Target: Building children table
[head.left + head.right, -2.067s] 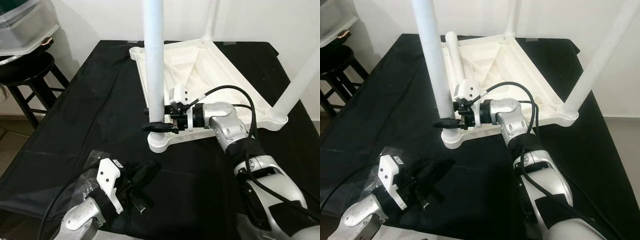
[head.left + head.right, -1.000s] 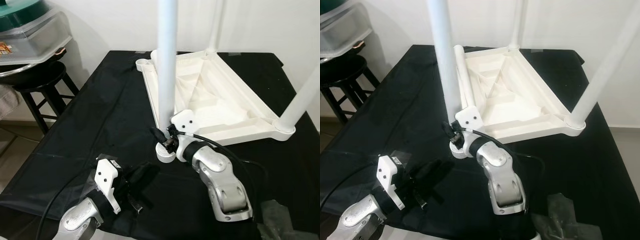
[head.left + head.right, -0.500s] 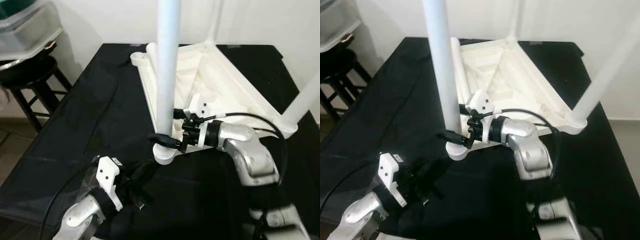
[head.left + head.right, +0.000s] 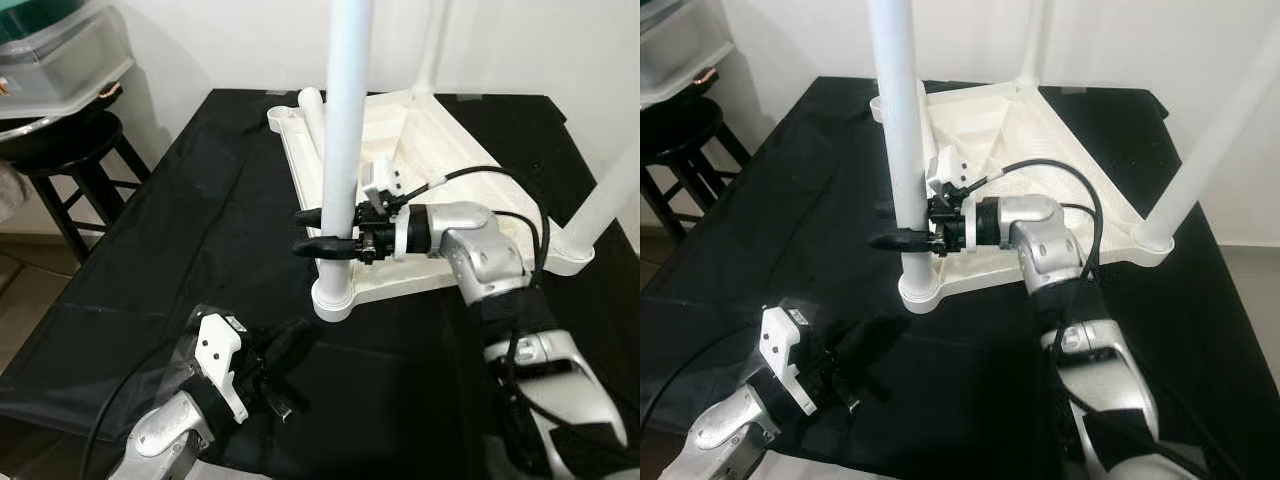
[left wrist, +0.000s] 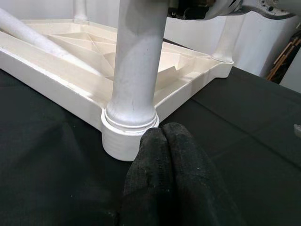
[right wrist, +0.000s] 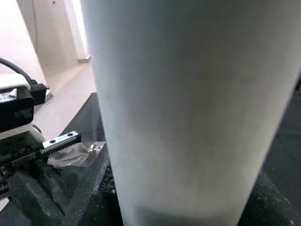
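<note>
Shifted higher up the near leg [image 4: 345,150] since earlier, right hand [image 4: 322,230] clamped round it above its corner socket on the upturned tabletop [image 4: 440,160] on the bench [image 4: 200,200]; three legs standing, fourth [image 4: 312,105] lying loose inside; left hand [image 4: 285,345] shut, empty.

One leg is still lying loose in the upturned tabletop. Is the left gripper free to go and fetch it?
Yes, it is empty: the left gripper sits low at the near edge, and though the upright leg held by the right gripper stands before the loose leg, the way round on the left is open.
</note>
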{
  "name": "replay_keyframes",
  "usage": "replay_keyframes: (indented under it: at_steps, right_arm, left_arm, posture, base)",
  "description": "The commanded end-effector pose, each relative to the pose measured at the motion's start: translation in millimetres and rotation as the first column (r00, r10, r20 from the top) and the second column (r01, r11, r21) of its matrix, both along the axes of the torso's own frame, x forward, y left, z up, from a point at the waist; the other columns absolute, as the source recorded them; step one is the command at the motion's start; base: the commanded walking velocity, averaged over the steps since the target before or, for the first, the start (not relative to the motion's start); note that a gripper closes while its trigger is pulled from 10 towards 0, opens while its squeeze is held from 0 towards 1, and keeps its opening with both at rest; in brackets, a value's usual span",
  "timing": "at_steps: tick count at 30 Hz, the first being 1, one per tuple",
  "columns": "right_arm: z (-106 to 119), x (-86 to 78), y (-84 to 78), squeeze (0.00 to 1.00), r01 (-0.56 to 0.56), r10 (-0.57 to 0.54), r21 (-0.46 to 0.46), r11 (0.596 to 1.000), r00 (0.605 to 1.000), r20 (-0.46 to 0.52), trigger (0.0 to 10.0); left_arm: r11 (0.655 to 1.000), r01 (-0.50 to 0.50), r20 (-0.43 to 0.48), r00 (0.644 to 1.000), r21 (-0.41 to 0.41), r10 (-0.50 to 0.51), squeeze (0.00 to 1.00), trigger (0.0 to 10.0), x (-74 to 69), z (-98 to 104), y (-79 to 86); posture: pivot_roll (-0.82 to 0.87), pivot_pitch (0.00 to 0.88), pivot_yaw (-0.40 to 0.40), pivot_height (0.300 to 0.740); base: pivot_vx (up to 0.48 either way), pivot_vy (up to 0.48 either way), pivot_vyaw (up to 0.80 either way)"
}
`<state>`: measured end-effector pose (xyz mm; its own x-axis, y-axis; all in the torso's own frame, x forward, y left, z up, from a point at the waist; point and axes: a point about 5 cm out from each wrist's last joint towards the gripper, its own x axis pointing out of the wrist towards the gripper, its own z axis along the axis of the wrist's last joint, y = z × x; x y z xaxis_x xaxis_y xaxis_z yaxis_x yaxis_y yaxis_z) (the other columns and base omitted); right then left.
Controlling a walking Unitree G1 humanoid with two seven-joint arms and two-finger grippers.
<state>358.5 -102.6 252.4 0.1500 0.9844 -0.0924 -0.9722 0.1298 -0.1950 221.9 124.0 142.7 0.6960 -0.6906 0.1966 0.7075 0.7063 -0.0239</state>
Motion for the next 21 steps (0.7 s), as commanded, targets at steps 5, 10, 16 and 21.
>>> replay_keyframes:
  at_steps: [5, 10, 16, 21]
  right_arm:
    - [-22.0, 6.2, -16.2, 0.0, 0.306, -0.306, -0.005, 0.952, 0.952, 0.001, 0.0]
    - [-56.7, -5.8, -21.7, 0.0, 0.71, -0.71, -0.007, 0.705, 0.704, -0.021, 0.0]
    - [-102.9, -53.4, 10.0, 0.0, 0.837, -0.841, -0.101, 0.538, 0.54, -0.004, 0.0]
    - [-104.2, -49.0, 14.3, 0.0, 0.815, -0.819, -0.095, 0.572, 0.573, -0.009, 0.0]
  left_arm:
    - [1.0, -0.006, -0.011, 1.0, 0.007, 0.006, 0.0, 10.0, -1.7, -4.0, 0.6]
    - [1.0, -0.011, -0.008, 1.0, 0.006, 0.011, 0.0, 10.0, -1.2, -3.5, 2.4]
    - [1.0, -0.016, -0.006, 1.0, 0.005, 0.016, 0.0, 10.0, 2.5, -3.1, 5.5]
    - [1.0, -0.016, -0.007, 1.0, 0.007, 0.016, 0.0, 10.0, 3.3, -3.5, 5.1]
  posture:
    - [0.04, 0.198, 0.005, 0.74]
    - [0.03, 0.198, -0.001, 0.74]
    - [0.02, 0.195, 0.035, 0.74]
    - [0.03, 0.197, 0.019, 0.74]
  base:
    - [0.0, 0.0, 0.0]
    - [0.0, 0.0, 0.0]
    - [0.0, 0.0, 0.0]
    - [0.0, 0.0, 0.0]
